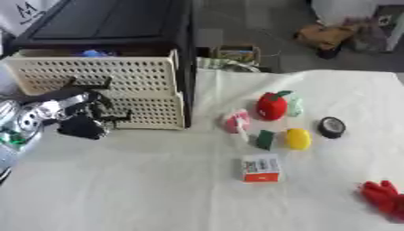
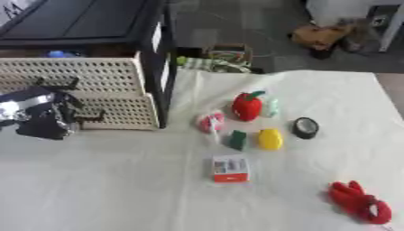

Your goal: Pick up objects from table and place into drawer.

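The white table (image 1: 142, 194) has a wide bare stretch across its near half, from the left edge to the small white and orange box (image 1: 261, 168). The other objects cluster right of centre: a red pepper-shaped toy (image 1: 272, 106) with a pale green item (image 1: 295, 106) touching its right side, a pink and white piece (image 1: 236, 121), a dark green block (image 1: 266, 139), a yellow lemon-like piece (image 1: 297, 138) and a black roll (image 1: 332, 127) standing apart toward the right edge.

The cream perforated drawers (image 1: 98, 74) stick out of a black cabinet (image 1: 118, 22) at the left, the upper one pulled open with something blue (image 1: 93, 53) inside.

The left hand (image 1: 83, 118) hangs in front of the lower drawer's face (contact cannot be judged); its fingers are partly curled and no object is seen in them.

The right eye view shows the whole red plush toy lying on the table near the lower right corner; the left eye view cuts it at the edge.
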Controlling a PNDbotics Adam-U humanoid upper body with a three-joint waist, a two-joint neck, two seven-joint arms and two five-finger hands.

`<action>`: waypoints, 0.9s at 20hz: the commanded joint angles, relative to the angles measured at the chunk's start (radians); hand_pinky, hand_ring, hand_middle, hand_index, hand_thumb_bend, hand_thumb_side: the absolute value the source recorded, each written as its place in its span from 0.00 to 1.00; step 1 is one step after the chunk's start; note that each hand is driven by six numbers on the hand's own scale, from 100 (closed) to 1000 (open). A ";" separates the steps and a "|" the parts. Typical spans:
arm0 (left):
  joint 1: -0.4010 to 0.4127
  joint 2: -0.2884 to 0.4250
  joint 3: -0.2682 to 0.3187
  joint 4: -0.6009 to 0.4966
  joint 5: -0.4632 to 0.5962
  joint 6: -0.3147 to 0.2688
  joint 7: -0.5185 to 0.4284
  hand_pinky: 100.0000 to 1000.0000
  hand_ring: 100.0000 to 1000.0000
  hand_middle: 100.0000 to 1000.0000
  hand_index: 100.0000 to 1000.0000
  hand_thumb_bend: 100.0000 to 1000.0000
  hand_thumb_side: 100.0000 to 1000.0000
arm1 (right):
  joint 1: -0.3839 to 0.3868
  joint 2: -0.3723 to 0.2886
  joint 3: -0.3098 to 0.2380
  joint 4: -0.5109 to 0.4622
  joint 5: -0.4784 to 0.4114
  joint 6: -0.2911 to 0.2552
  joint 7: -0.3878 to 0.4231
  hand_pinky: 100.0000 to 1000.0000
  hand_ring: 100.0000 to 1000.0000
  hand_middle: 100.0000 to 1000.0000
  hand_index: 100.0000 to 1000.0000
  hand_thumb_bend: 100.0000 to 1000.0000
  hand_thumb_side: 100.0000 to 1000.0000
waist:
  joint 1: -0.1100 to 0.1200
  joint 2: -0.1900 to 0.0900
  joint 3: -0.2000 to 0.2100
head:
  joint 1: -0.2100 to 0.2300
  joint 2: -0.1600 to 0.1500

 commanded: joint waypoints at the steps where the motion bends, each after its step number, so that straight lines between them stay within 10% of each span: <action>1: 0.020 0.043 0.019 -0.083 0.018 -0.003 -0.037 0.35 0.30 0.45 0.77 0.01 0.34 | -0.013 -0.019 -0.010 -0.016 -0.003 -0.001 0.005 0.81 0.53 0.56 0.78 0.00 0.81 | -0.002 -0.020 0.002 | -0.002 -0.011; 10: 0.148 0.060 0.111 -0.353 0.010 0.004 -0.093 0.38 0.30 0.47 0.68 0.01 0.34 | -0.014 -0.018 -0.014 -0.016 -0.006 -0.002 0.001 0.81 0.54 0.56 0.78 0.00 0.81 | -0.013 -0.029 0.014 | -0.011 -0.012; 18: 0.196 -0.002 0.180 -0.375 0.108 -0.083 0.014 0.41 0.23 0.43 0.68 0.01 0.34 | -0.016 -0.019 -0.020 -0.016 -0.007 -0.008 -0.010 0.81 0.54 0.57 0.78 0.00 0.81 | -0.023 -0.036 0.020 | -0.020 -0.014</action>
